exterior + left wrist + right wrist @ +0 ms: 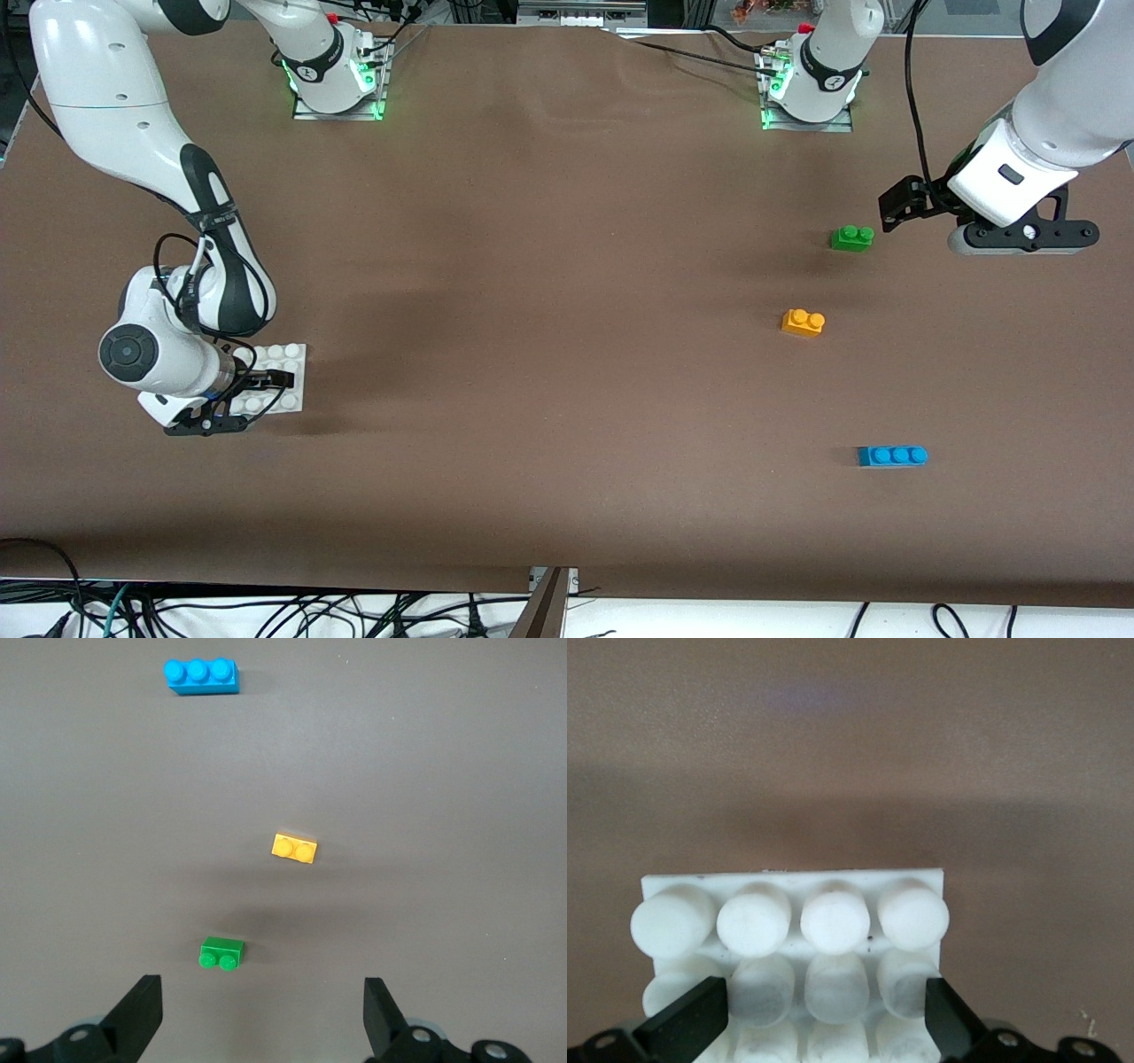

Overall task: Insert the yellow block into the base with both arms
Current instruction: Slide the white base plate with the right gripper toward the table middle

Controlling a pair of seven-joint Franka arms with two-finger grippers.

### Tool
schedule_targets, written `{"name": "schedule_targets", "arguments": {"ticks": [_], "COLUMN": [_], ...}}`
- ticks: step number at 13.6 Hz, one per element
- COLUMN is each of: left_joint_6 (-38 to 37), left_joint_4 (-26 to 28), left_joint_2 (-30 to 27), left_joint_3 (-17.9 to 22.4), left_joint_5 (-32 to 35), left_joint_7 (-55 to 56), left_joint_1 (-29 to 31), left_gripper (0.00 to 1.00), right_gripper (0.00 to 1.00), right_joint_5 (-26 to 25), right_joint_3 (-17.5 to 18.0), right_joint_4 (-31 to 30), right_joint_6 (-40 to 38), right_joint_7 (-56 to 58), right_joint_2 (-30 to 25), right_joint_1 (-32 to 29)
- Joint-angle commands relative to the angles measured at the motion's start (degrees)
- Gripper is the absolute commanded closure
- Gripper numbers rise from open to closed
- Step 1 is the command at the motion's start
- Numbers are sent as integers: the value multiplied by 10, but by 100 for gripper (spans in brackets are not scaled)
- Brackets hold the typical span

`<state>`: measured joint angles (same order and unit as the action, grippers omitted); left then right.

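The yellow block (803,322) (294,848) lies on the brown table toward the left arm's end, studs up and untouched. High over the table top at that end, beside the green brick, hangs my left gripper (1023,237) (263,1010), open and empty. The white studded base (288,363) (833,917) lies flat toward the right arm's end. My right gripper (244,403) (819,1019) is low over the base's nearer part and open. Its fingers (691,1023) are spread wide over the studs and do not clamp the base.
A green two-stud brick (852,237) (221,952) lies farther from the front camera than the yellow block. A blue three-stud brick (892,455) (202,675) lies nearer. Cables hang below the table's front edge.
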<state>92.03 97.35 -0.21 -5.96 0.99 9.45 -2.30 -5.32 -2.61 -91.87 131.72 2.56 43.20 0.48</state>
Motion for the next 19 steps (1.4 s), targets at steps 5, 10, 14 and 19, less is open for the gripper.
{"name": "schedule_targets", "arguments": {"ticks": [5, 10, 14, 19], "left_joint_6": [-6, -5, -5, -5], "left_joint_4": [-15, -15, -15, -14], "left_joint_2": [7, 7, 7, 7], "left_joint_3": [2, 2, 2, 2], "left_joint_5": [-17, -17, -18, -18], "left_joint_7": [-5, -5, -5, -4], "left_joint_1": [4, 4, 4, 5], "left_gripper": [0, 0, 0, 0], "right_gripper": [0, 0, 0, 0], "right_joint_5": [8, 37, 37, 37], "right_joint_3": [7, 6, 6, 6], "right_joint_4": [-13, -9, -9, -2], "right_joint_6": [35, 62, 74, 74], "right_joint_7": [1, -77, -143, -203], "right_joint_2": [14, 29, 36, 37], "right_joint_1": [20, 76, 129, 184]}}
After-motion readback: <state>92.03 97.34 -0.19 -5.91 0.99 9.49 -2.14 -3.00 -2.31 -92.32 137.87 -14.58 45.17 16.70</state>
